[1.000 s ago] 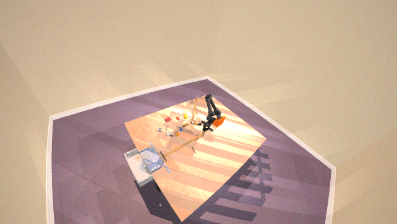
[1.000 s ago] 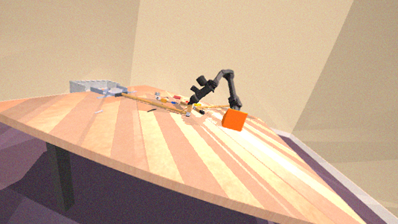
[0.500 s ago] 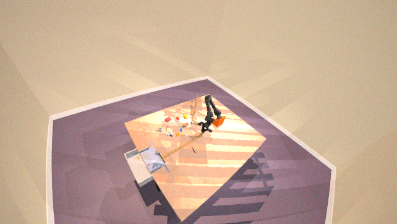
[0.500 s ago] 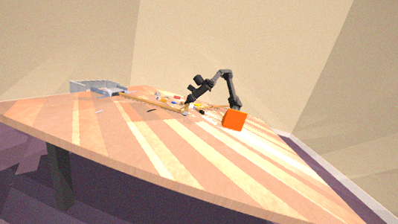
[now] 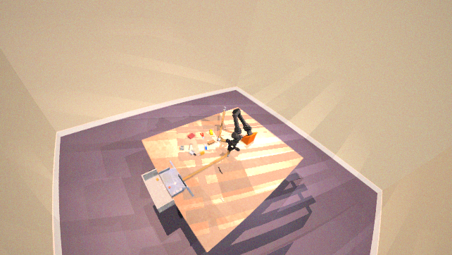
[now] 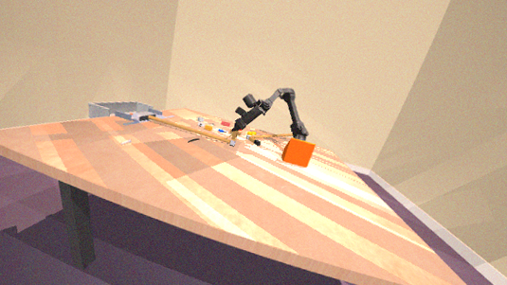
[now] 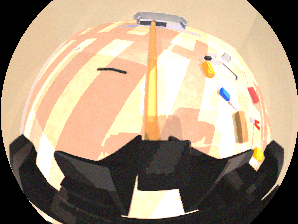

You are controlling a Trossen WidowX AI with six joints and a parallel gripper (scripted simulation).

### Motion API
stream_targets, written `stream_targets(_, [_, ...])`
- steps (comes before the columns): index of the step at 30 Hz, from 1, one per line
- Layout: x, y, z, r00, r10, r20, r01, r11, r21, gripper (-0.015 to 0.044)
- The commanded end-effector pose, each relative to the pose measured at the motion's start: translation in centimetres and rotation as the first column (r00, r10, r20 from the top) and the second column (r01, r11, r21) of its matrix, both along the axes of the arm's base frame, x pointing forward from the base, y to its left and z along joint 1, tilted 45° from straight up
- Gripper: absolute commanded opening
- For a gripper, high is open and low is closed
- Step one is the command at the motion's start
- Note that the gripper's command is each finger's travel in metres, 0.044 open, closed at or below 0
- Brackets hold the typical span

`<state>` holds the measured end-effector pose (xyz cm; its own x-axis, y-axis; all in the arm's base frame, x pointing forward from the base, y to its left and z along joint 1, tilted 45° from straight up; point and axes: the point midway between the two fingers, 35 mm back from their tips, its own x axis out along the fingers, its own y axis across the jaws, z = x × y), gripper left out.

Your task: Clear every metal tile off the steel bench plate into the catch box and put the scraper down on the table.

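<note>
My gripper (image 5: 228,152) (image 6: 234,136) (image 7: 154,144) is shut on the near end of the long scraper. Its wooden handle (image 5: 204,168) (image 6: 187,127) (image 7: 153,76) runs low over the table to the grey blade (image 5: 181,177) (image 7: 158,19). The blade lies across the steel bench plate (image 5: 165,176), near the plate's table-side end. A small orange tile (image 5: 169,184) and pale bits show on the plate beyond the blade. The grey catch box (image 5: 165,206) (image 6: 113,108) stands at the plate's far end, off the table edge, with one orange speck (image 5: 157,179) inside.
An orange cube (image 5: 248,139) (image 6: 298,152) stands beside the arm base. A second long wooden stick (image 5: 222,123) lies by the base. Several small coloured items (image 5: 191,135) (image 7: 226,95) are scattered to one side of the handle. A small black piece (image 5: 220,170) (image 6: 193,139) (image 7: 112,70) lies on the other side.
</note>
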<state>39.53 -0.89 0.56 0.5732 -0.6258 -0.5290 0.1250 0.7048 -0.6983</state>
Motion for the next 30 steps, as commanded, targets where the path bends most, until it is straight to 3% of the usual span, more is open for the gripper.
stream_targets(1, [0.8,0.1,0.2,1.0,0.005,0.008,-0.005,1.0,0.005,0.0])
stream_targets(30, [5.4,0.3,0.1,1.0,0.005,0.011,-0.005,1.0,0.005,0.0])
